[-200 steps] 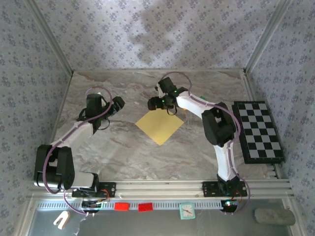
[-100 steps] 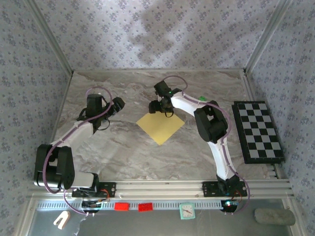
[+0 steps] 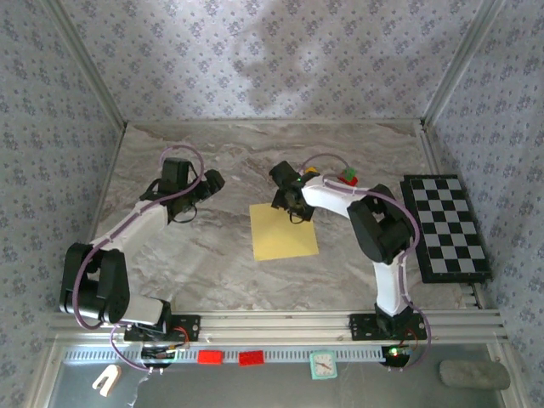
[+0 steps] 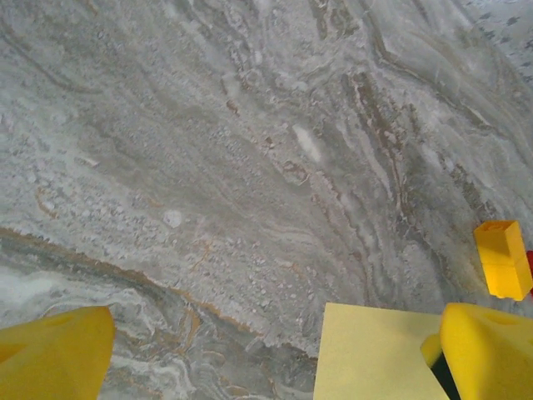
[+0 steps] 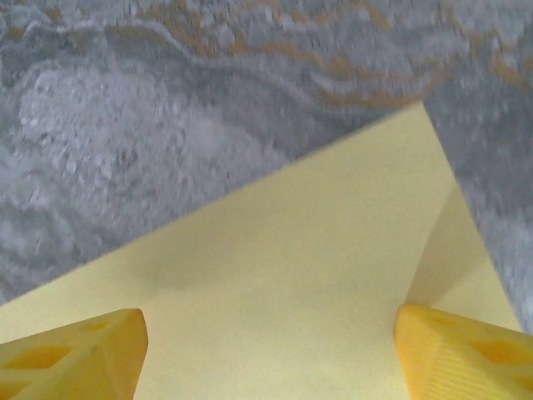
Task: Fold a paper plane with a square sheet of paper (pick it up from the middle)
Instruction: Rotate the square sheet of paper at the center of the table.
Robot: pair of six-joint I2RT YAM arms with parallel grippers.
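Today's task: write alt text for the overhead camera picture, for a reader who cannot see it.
A flat yellow square sheet of paper lies midway on a marble table, with the right hand at its far edge. The left hand hangs to the sheet's left, and a black-and-white checkered board lies at the table's right edge.

The top camera overlooks the whole desk (image 3: 212, 255); both wrist cameras face down closely, sharing the square sheet of paper (image 3: 283, 234).

Checkered board (image 3: 444, 228), yellow block (image 4: 503, 258), marble table (image 3: 195, 144)
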